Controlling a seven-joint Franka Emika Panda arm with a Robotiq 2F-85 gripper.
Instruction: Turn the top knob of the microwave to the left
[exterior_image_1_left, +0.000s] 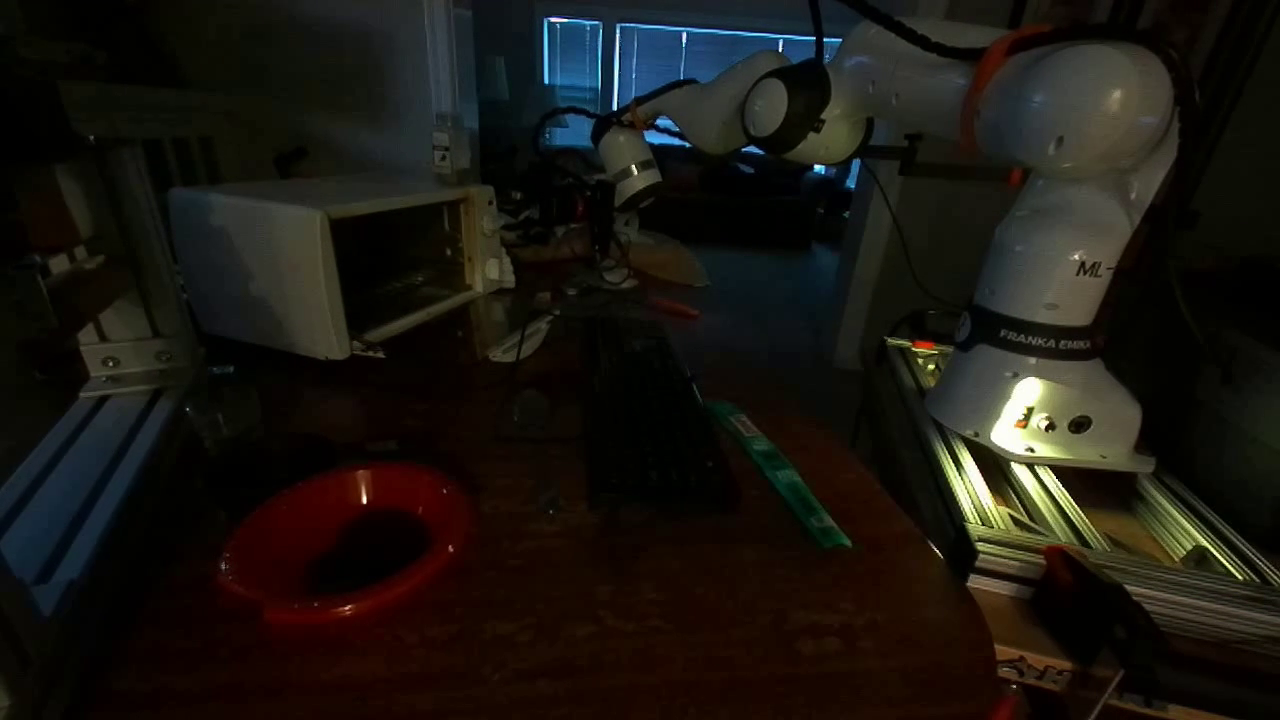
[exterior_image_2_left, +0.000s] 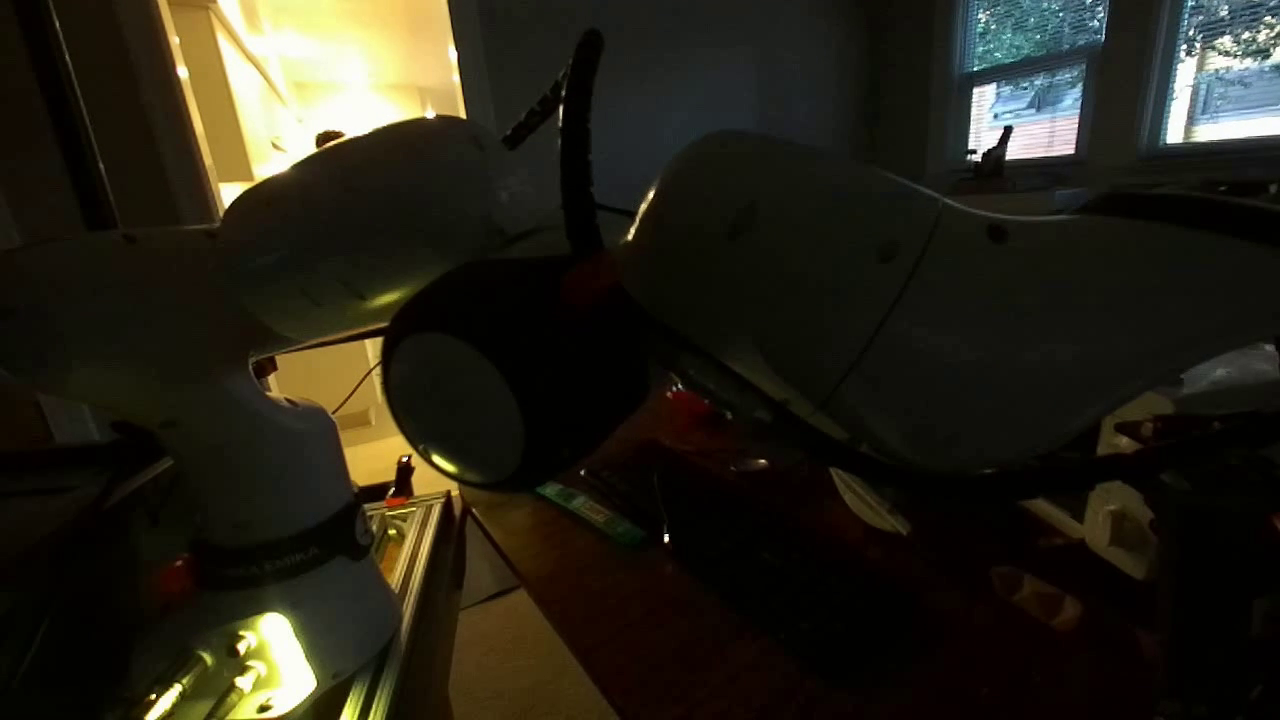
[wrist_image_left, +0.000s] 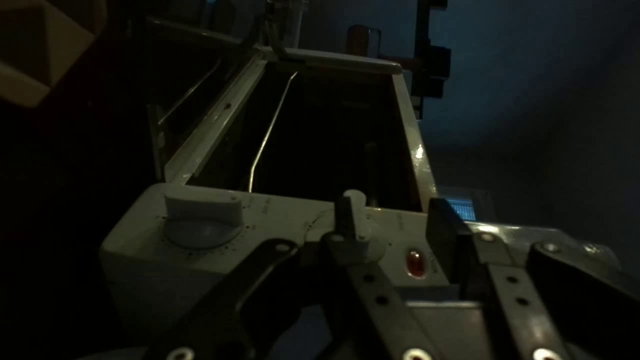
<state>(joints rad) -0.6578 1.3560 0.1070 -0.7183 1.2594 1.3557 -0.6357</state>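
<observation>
Dim light barely reaches the surface (exterior_image_1_left: 560, 620). With fingers (wrist_image_left: 344, 217) plainly apart, the claw (wrist_image_left: 395, 220) holds nothing; one finger overlaps the top knob (wrist_image_left: 360, 225), contact unclear. That knob is probably hard, slick and stiff to turn: pinch its ridge (wrist_image_left: 356, 206). The white toaster oven (exterior_image_1_left: 310, 265) bearing it stands beyond the red bowl (exterior_image_1_left: 290, 540) in an exterior view.

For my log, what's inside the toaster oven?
In the wrist view, a thin rod shows inside the toaster oven; the rest is too dark; the control strip covers the near end.
</observation>
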